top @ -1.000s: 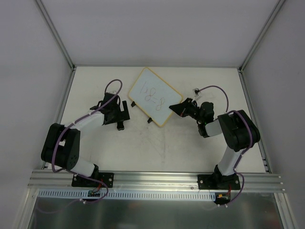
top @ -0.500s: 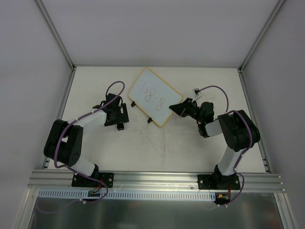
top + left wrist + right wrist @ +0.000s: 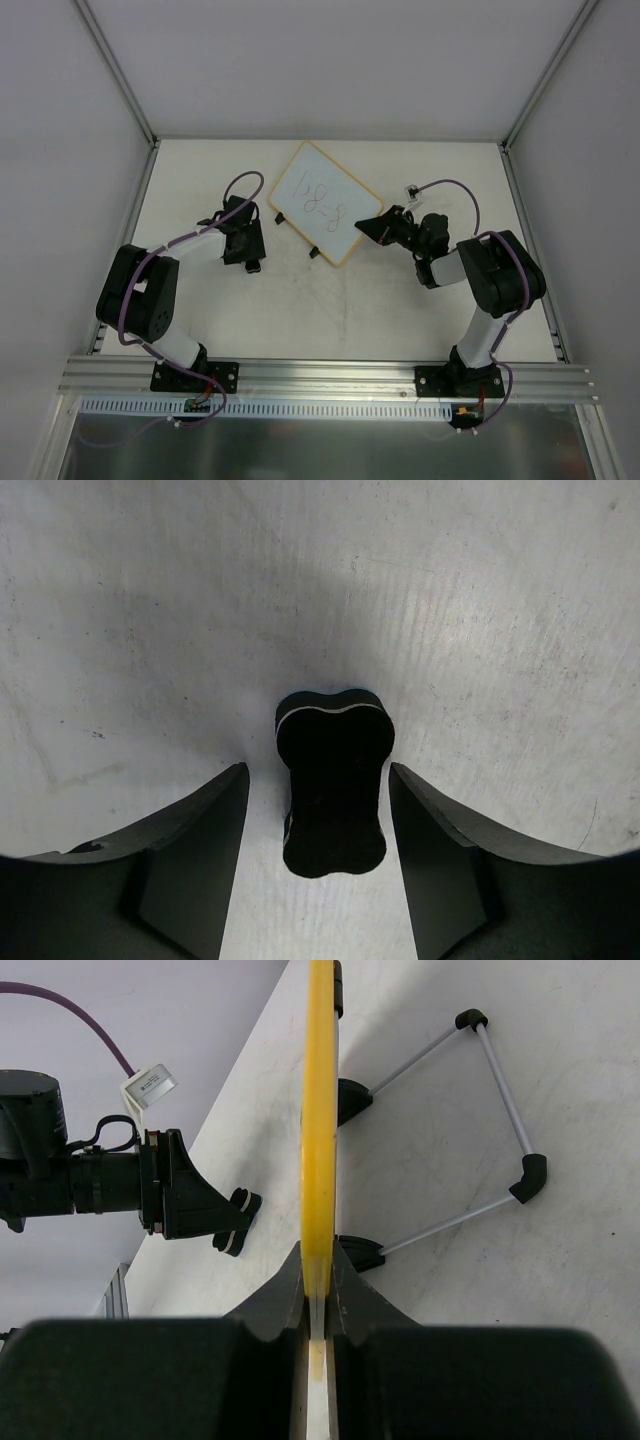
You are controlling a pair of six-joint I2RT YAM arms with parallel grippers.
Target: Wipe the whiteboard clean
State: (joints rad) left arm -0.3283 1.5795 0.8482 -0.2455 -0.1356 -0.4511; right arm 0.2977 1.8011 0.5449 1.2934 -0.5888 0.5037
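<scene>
The whiteboard (image 3: 320,205), white with a tan frame and red scribbles, lies tilted at the back middle of the table. My right gripper (image 3: 368,228) is shut on its right corner. In the right wrist view the frame shows edge-on as a yellow strip (image 3: 320,1110) pinched between the fingers (image 3: 318,1260). My left gripper (image 3: 250,258) points down at the table left of the board. In the left wrist view a small black eraser block (image 3: 335,780) lies between its fingers (image 3: 318,770). The jaws are open, with a gap on the left side and almost none on the right.
The board's thin wire stand (image 3: 500,1070) with black corner pieces sticks out behind it, and two black clips (image 3: 315,252) sit on its lower left edge. White enclosure walls and metal rails (image 3: 130,240) bound the table.
The left gripper has come down over the eraser block and its jaws have narrowed around it. The right gripper and the whiteboard have not moved.
</scene>
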